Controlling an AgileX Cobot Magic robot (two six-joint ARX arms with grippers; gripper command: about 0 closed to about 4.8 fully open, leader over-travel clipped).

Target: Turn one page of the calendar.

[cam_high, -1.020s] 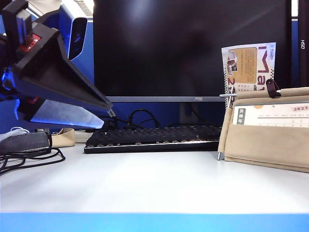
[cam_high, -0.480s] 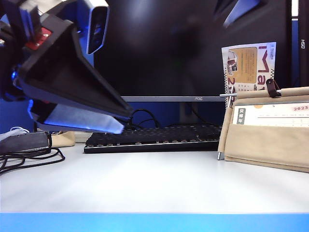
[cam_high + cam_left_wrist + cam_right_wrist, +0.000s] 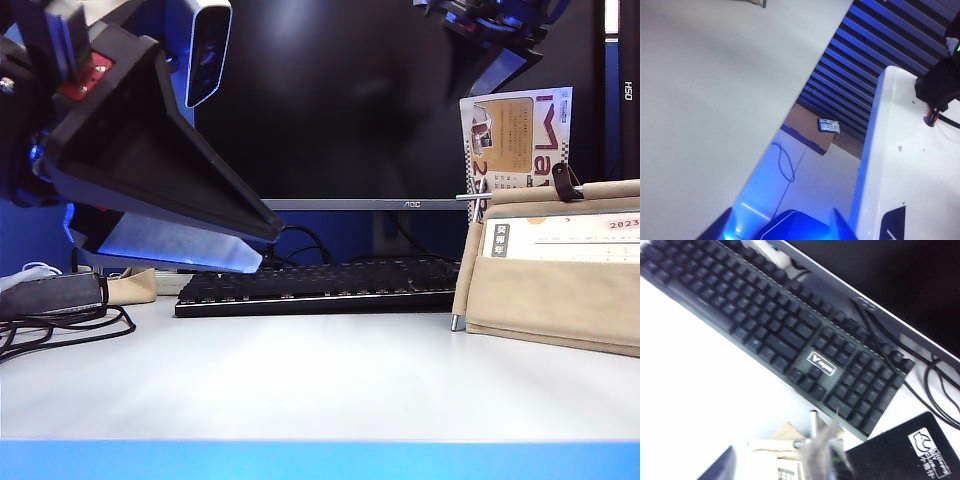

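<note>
- The calendar [image 3: 560, 270] sits at the right end of the desk, just beside the black keyboard [image 3: 320, 285] and in front of the monitor [image 3: 400, 100]. It leans back on its thin silver rod frame, so the sheets face forward.
- The page [image 3: 515, 140] stands upright above the rod with its reverse side showing: tan picture and big brown lettering. My guess is it's partway through the flip, not yet laid over the back.
- The beige fabric pouch [image 3: 550, 300] holds the remaining white sheets. One with "2023" printed at its corner shows in the pouch window, and a small dark strap [image 3: 565, 182] hangs over the top edge.
- The right gripper [image 3: 495, 40] hangs high up, just above the page and not touching it. Its fingers are blurred in both views, so I can't tell how wide it is.
- The left gripper [image 3: 245, 235] is parked well away over the left side of the desk, jaws about half open and holding nothing, probably just keeping out of the way.
</note>
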